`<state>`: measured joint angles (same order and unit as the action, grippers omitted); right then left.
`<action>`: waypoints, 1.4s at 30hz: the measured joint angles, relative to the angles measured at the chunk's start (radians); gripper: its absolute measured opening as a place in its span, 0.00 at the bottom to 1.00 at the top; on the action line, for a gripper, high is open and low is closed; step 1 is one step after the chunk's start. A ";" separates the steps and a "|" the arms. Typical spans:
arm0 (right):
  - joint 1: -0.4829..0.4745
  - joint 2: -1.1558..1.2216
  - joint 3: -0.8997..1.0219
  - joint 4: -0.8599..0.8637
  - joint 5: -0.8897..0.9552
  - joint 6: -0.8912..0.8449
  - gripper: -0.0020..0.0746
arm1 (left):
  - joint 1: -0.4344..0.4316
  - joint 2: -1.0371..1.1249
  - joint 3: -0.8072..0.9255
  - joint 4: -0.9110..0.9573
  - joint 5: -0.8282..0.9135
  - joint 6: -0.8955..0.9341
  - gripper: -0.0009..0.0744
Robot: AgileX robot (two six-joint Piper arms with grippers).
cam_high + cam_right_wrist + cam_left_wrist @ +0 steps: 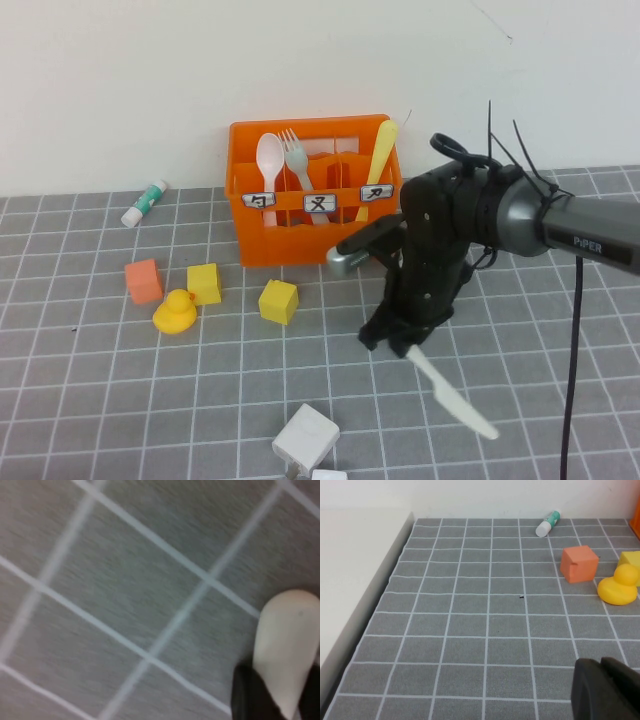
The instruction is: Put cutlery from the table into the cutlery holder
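A: High view: right gripper [398, 340], centre-right, pinches the white knife [452, 397] at one end; blade trails lower right, clear of the cutlery holder [300, 240].

B: Left gripper [605, 690], lower right: closed, empty.

A: Right wrist: knife end clamped; light, stiff, slippery.

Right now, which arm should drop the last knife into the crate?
Right. The right gripper already holds the white knife, near the cutlery holder. The left gripper sits far off, on the near side of the duck.
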<state>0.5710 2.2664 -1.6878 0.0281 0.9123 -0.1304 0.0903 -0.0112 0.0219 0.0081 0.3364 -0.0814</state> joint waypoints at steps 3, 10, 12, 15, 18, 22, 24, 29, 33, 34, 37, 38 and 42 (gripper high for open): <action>0.004 -0.007 -0.002 0.087 -0.024 -0.018 0.27 | 0.000 0.000 0.000 0.000 0.000 -0.002 0.01; 0.017 -0.224 0.057 0.139 -0.154 -0.058 0.27 | 0.000 0.000 0.000 0.000 0.000 -0.002 0.01; 0.017 -0.314 0.109 0.139 -0.248 -0.059 0.27 | 0.000 0.000 0.000 0.000 0.000 -0.002 0.01; 0.017 -0.494 0.266 0.139 -0.516 -0.059 0.27 | 0.000 0.000 0.000 0.000 0.000 -0.002 0.01; 0.017 -0.614 0.433 0.141 -0.832 -0.060 0.27 | 0.000 0.000 0.000 0.000 0.000 -0.002 0.01; 0.017 -0.669 0.607 0.151 -1.279 -0.060 0.27 | 0.000 0.000 0.000 0.000 0.000 -0.002 0.01; 0.017 -0.660 0.647 0.166 -1.455 -0.060 0.27 | 0.000 0.000 0.000 0.000 0.000 -0.002 0.01; 0.017 -0.578 0.617 0.186 -1.624 -0.058 0.27 | 0.000 0.000 0.000 0.000 0.000 -0.002 0.01; 0.017 -0.471 0.528 0.221 -1.680 -0.070 0.27 | 0.000 0.000 0.000 0.000 0.000 -0.002 0.01; 0.017 -0.440 0.504 0.229 -1.692 -0.072 0.27 | 0.000 0.000 0.000 0.000 0.000 -0.002 0.01; 0.017 -0.359 0.440 0.243 -1.709 -0.074 0.27 | 0.000 0.000 0.000 0.000 0.000 -0.002 0.01; 0.017 -0.331 0.417 0.246 -1.710 -0.074 0.27 | 0.000 0.000 0.000 0.000 0.000 -0.002 0.01; 0.017 -0.240 0.350 0.256 -1.711 -0.074 0.27 | 0.000 0.000 0.000 0.000 0.000 0.000 0.01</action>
<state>0.5876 2.0266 -1.3376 0.2840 -0.7992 -0.2043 0.0903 -0.0112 0.0219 0.0081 0.3364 -0.0811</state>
